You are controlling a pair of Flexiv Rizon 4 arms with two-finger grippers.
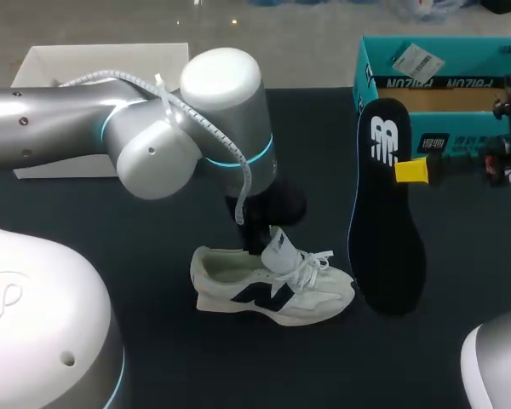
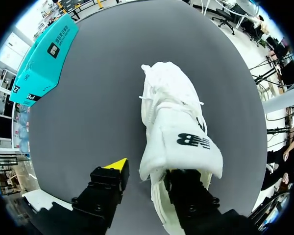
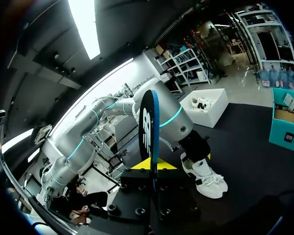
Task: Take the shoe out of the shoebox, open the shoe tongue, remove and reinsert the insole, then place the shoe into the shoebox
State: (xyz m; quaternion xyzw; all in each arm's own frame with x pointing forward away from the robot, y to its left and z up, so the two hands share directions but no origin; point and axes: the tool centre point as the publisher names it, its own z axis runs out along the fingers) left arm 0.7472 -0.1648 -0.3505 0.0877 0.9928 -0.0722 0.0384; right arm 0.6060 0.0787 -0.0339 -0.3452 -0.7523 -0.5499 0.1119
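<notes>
Insole (image 1: 387,213) thin, floppy, light; right gripper (image 1: 411,170) pinches its edge. Left gripper (image 2: 147,172) spread, one finger inside sneaker (image 2: 174,112).

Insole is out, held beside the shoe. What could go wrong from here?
The right tool pinches the insole only at one edge, so it may twist or slip during reinsertion. The left tool only props up the tongue, not clamping it; the tongue could flop back, and the shoe, otherwise unheld, could slide.

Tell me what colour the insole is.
The insole is black with a white logo; head view shows it best.
</notes>
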